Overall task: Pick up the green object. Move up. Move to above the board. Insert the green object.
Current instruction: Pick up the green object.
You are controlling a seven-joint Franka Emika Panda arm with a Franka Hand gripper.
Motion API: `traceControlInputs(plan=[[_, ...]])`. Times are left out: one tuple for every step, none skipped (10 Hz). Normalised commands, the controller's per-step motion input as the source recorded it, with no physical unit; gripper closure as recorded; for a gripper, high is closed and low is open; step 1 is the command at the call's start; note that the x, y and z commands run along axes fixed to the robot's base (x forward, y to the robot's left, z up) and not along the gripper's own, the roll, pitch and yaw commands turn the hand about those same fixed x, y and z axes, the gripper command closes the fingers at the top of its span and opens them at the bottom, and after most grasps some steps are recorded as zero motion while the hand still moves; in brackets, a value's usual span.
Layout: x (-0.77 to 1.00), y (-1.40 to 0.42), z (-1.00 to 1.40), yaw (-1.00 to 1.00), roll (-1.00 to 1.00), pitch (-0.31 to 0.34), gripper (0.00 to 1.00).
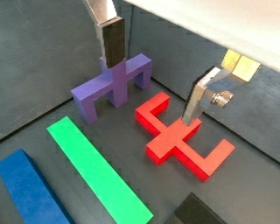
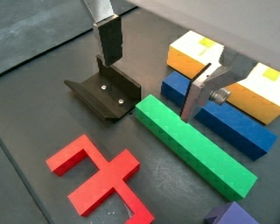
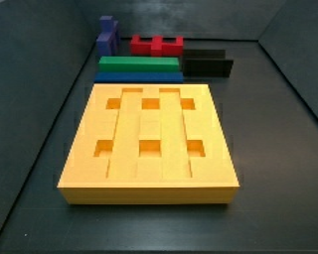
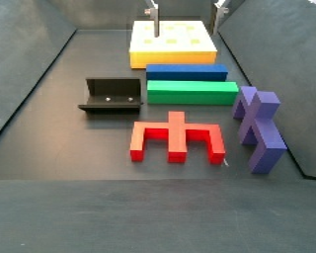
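Note:
The green object (image 2: 189,144) is a long bright green bar lying flat on the dark floor, beside the blue bar (image 2: 224,118). It also shows in a wrist view (image 1: 98,171) and in both side views (image 3: 138,63) (image 4: 193,93). The board (image 3: 155,174) is a large orange-yellow slab with six square holes; it lies past the blue bar (image 4: 174,44). My gripper (image 2: 154,66) hangs open and empty, well above the pieces, its silver fingers (image 1: 109,39) wide apart. In a side view only its fingertips (image 4: 154,10) show, at the upper edge.
A black fixture (image 2: 104,92) stands next to the green bar's end (image 4: 111,96). A red forked piece (image 1: 178,136) (image 4: 178,138) and a purple piece (image 1: 113,87) (image 4: 260,128) lie on the bar's other side. Grey walls enclose the floor.

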Motion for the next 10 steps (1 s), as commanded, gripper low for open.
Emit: traceControlInputs(plan=[[0.00,0.00,-0.01,0.00,0.01,0.000,0.00],[0.00,0.00,-0.02,0.00,0.00,0.000,0.00],[0.08,-0.18,-0.09,-0.11,0.12,0.029,0.00],[0.00,-0.24,-0.23,-0.38,0.05,-0.004,0.00],[-0.08,-0.30,-0.29,-0.48,0.03,-0.064,0.00],[-0.18,-0.25,-0.29,-0.64,0.00,-0.139,0.00],[-0.07,-0.21,-0.30,-0.79,-0.04,-0.146,0.00],[-0.01,-0.18,-0.27,-0.84,-0.03,-0.136,0.00],[0.00,-0.11,-0.23,-0.89,0.00,-0.129,0.00],[0.00,-0.05,-0.19,-0.90,0.00,-0.127,0.00]])
